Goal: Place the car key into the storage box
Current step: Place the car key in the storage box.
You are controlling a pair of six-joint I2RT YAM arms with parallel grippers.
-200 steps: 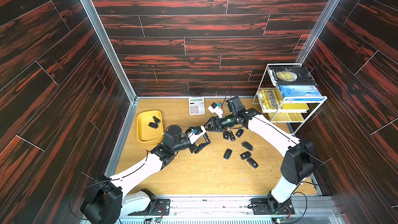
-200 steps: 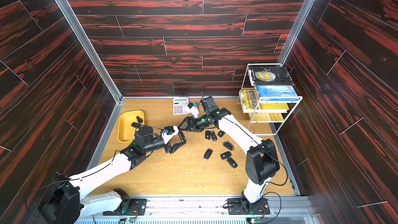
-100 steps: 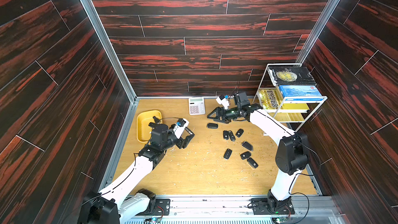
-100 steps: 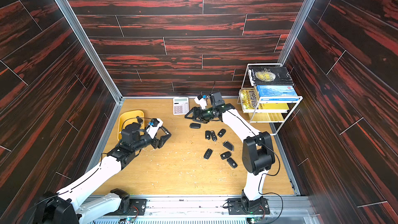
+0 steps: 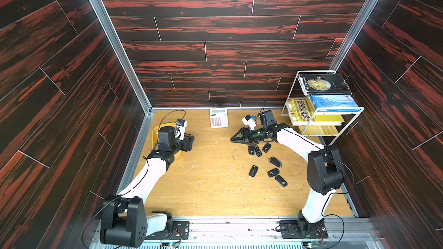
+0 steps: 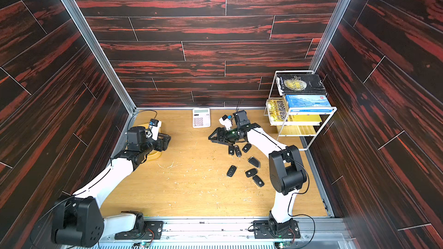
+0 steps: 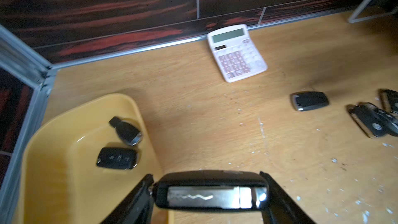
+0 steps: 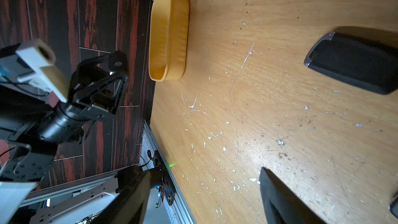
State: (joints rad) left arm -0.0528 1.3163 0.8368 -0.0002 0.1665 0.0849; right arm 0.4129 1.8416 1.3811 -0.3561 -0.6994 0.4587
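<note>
The tabletop (image 5: 215, 195) carries the storage box (image 7: 49, 190) at its 10 o'clock edge.

Over the last second the left gripper (image 5: 188, 142) has swung from the tabletop centre out to this box. The right gripper (image 5: 236, 137) has drawn back toward 12 o'clock.

The left jaws are clamped end to end on the car key (image 7: 212, 192). It is held level above the box rim on the side facing the tabletop centre, and part of it overhangs bare tabletop.

The right jaws stand apart and empty, near a loose key (image 8: 353, 63).

A flip key (image 7: 117, 158) and a slim key (image 7: 127, 131) already lie in the box.

Assessment: transport is nearly complete. Shift the held key further toward 9 o'clock, over the box floor, before parting the jaws. Release at this position risks a bounce off the rim.
</note>
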